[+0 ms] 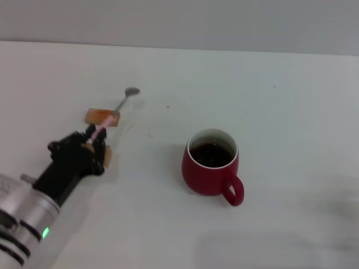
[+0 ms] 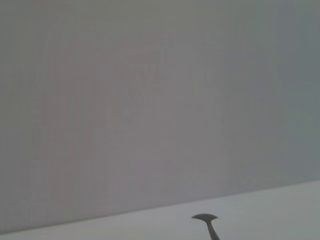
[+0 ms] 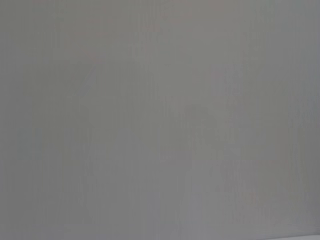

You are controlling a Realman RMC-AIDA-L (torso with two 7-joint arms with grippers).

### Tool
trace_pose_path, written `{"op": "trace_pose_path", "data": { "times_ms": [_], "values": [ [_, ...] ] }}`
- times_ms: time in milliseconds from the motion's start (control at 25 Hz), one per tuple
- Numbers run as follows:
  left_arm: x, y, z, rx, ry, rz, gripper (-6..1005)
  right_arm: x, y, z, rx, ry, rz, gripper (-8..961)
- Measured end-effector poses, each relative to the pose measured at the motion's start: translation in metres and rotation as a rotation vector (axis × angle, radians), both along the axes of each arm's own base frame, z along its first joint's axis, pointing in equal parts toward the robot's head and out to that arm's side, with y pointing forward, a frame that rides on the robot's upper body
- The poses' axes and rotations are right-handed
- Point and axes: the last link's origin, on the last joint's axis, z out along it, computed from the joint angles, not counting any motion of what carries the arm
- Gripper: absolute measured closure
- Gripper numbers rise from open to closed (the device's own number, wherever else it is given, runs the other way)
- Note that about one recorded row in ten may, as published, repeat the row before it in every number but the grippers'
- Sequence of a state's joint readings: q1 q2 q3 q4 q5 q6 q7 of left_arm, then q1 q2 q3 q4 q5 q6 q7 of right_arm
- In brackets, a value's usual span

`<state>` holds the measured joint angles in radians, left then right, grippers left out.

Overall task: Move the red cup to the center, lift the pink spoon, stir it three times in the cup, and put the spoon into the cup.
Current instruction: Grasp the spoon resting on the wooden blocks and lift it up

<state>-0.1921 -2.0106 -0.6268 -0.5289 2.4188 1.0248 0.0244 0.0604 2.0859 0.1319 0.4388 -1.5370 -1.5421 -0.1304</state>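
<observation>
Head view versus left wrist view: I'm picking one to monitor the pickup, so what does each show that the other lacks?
Only the head view shows the red cup with dark liquid, the left gripper at the pink spoon's handle, and a tan wooden block under the spoon. Only the left wrist view is mostly blank wall. Both share the spoon's grey bowl and the white table.

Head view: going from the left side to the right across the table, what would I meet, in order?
Left claw at the handle of the pink spoon → the spoon's grey bowl end → red cup holding dark liquid, its handle on the right. The two small wooden blocks overlap the claw and spoon, so I leave them out.
</observation>
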Motion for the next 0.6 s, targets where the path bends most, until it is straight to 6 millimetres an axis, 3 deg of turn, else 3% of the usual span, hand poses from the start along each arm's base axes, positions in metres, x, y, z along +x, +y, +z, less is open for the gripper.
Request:
{"op": "trace_pose_path", "data": {
  "times_ms": [320,600],
  "values": [
    [0.024,0.059,0.041,0.013,0.07,0.014,825,-0.001,0.001,0.0,0.001,0.001,0.003,953],
    [0.062,0.085,0.062,-0.063,0.168,0.047,824,-0.002,0.002,0.0,0.003,0.004,0.006,954]
  ]
}}
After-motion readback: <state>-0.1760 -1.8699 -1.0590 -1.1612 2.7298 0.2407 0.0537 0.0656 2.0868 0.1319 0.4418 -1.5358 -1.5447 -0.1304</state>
